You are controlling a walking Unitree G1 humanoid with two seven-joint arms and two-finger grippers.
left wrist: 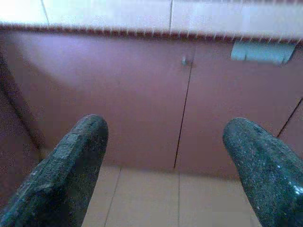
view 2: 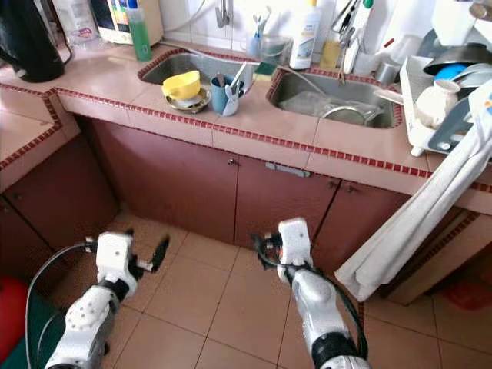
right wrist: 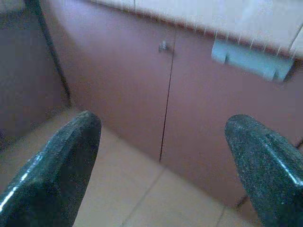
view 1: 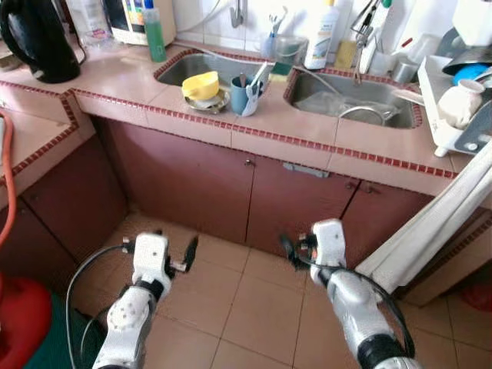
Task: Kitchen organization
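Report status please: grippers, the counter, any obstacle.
Left gripper and right gripper both open, empty, low before cabinet doors. Yellow bowl and blue cup untouched on counter. No obstacle seen.

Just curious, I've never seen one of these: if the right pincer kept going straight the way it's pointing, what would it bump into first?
Probably the reddish cabinet doors under the counter. The right pincer is open and aimed near the seam between two doors, with nothing visibly in between, though depth is hard to judge.
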